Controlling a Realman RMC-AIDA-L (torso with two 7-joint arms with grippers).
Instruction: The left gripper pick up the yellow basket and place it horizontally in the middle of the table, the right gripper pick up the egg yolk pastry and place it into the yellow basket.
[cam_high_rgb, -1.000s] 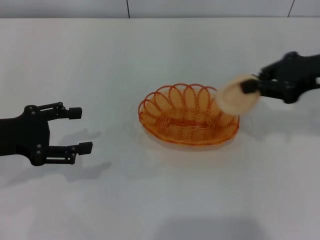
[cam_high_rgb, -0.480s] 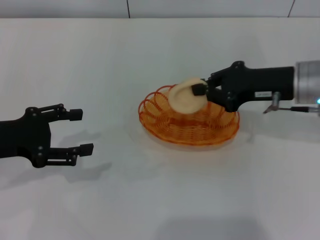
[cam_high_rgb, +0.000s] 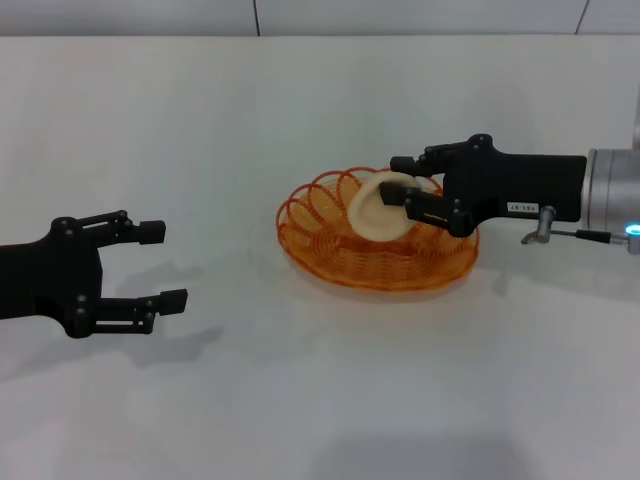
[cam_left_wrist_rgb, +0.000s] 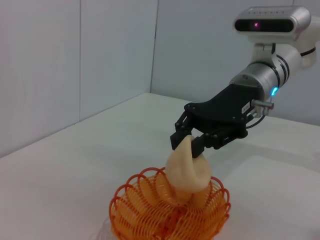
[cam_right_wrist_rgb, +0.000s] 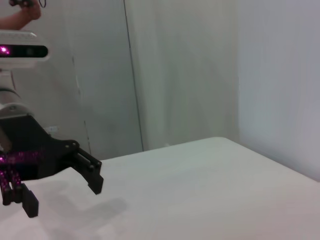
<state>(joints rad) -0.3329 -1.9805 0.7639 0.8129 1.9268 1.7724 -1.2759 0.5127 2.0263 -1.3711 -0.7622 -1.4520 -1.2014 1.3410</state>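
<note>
The yellow basket lies flat in the middle of the white table. My right gripper reaches in from the right and is opening to let go of the egg yolk pastry, which is tilted on edge just inside the basket. In the left wrist view the right gripper is opening around the pastry at its top, its lower edge down in the basket. My left gripper is open and empty, low over the table well to the left of the basket. It also shows in the right wrist view.
The table's back edge meets a grey wall at the top of the head view. Bare tabletop lies between the left gripper and the basket and in front of the basket.
My right gripper has carried the pastry leftward from beyond the basket's right rim to over the basket and lowered it into it. The left gripper and basket have stayed still.
</note>
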